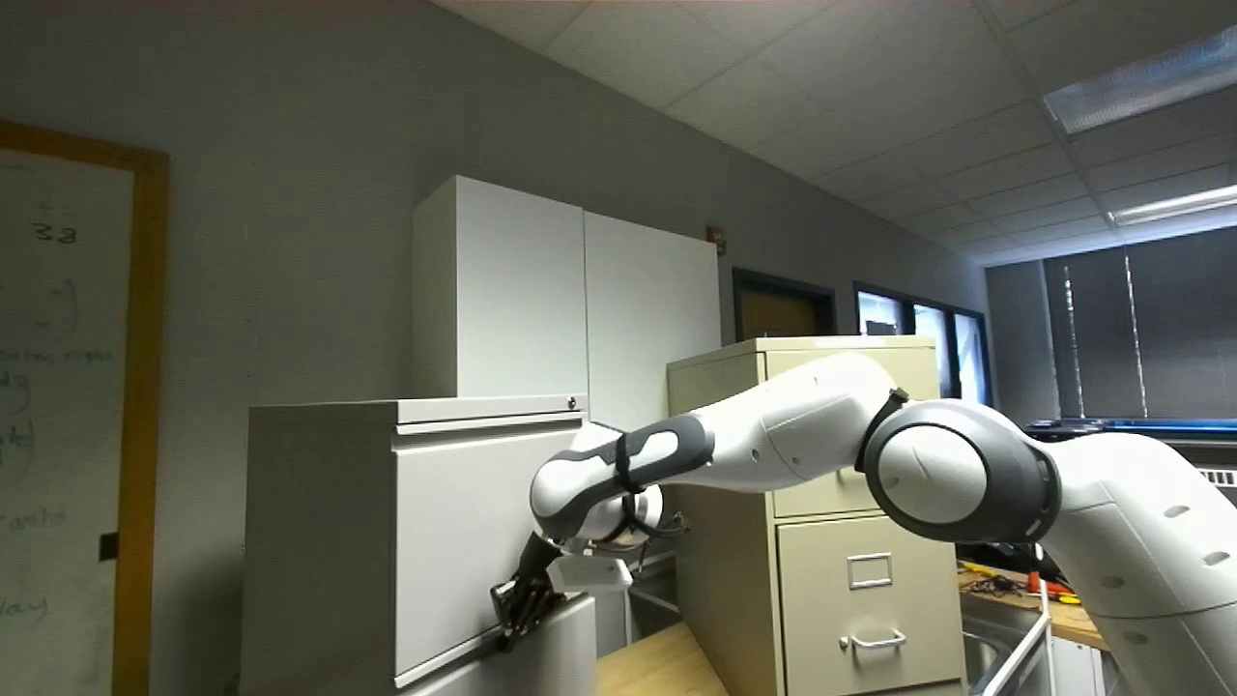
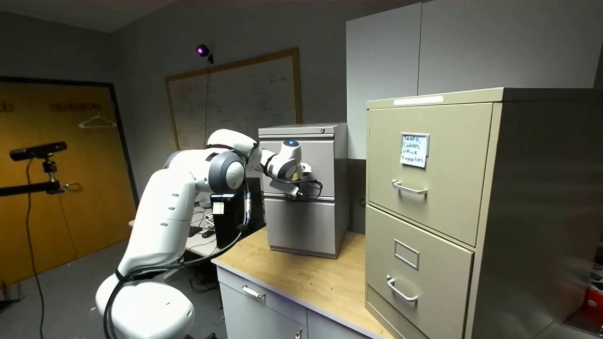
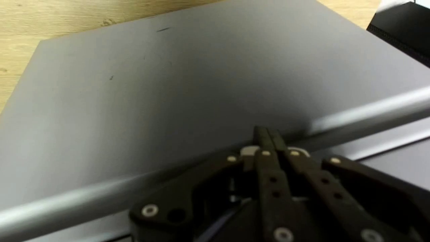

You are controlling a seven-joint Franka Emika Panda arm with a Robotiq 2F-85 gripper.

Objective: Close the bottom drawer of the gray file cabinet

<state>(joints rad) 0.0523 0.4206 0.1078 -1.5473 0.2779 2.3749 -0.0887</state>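
Observation:
The gray file cabinet (image 1: 319, 541) shows in both exterior views, and its side (image 2: 342, 188) faces an exterior view. Its bottom drawer (image 2: 301, 230) has a wide flat gray front; it also shows in an exterior view (image 1: 560, 657) and fills most of the wrist view (image 3: 161, 90). The drawer front looks about flush with the one above; I cannot tell whether a small gap remains. My gripper (image 3: 268, 132) is shut and empty, fingertips together at the drawer's top lip. In an exterior view the gripper (image 1: 508, 633) is at the drawer's top edge; contact is unclear.
The cabinet stands on a wooden counter (image 2: 292, 268). A beige cabinet (image 2: 424, 150) with small handles stands beside it. White cupboards (image 1: 647, 309) hang on the wall behind. A dark monitor (image 2: 235, 212) and a desk are beyond the arm.

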